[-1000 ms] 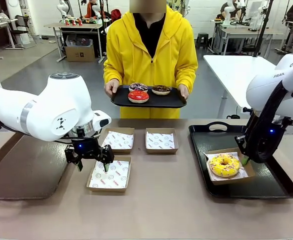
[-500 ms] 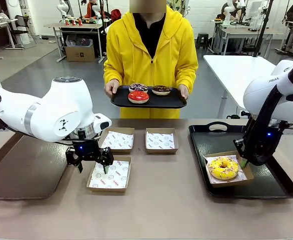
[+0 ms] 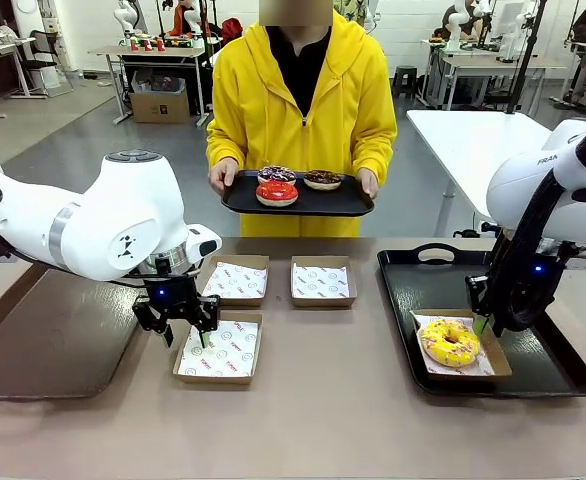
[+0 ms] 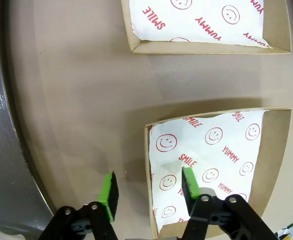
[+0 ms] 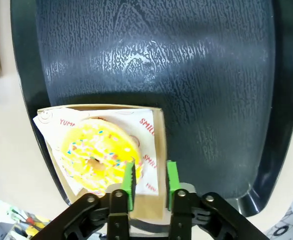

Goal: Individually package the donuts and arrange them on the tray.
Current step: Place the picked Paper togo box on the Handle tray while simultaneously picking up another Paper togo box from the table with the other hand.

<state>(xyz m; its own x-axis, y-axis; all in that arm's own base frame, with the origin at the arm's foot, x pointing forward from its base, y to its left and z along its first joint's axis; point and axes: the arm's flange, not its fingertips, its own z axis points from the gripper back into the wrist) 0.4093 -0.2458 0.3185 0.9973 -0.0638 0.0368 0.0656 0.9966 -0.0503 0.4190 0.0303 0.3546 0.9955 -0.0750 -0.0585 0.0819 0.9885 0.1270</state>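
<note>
The yellow-iced donut (image 3: 450, 341) (image 5: 96, 152) lies in a paper-lined box (image 3: 497, 366) on the black tray (image 3: 413, 280) (image 5: 186, 60) at the right. My right gripper (image 3: 488, 322) (image 5: 150, 167) points down at the box's far right wall, its fingers slightly apart on either side of it. At the far side a person holds a second black tray (image 3: 348, 203) carrying the red donut (image 3: 277, 193), the chocolate donut (image 3: 322, 179) and the purple-brown donut (image 3: 276, 174). My left gripper (image 3: 184, 335) (image 4: 147, 174) is open, astride the left wall of an empty box (image 3: 223, 355) (image 4: 216, 150).
Two more empty lined boxes (image 3: 236, 281) (image 3: 322, 281) sit side by side behind the one at my left gripper. A dark grey tray (image 3: 53, 340) (image 4: 1, 125) covers the table's left part. The front middle of the table is bare.
The box with the yellow donut slid toward the tray's front, and the right gripper's fingers have parted. The left gripper's fingers have narrowed around the empty box's wall.
</note>
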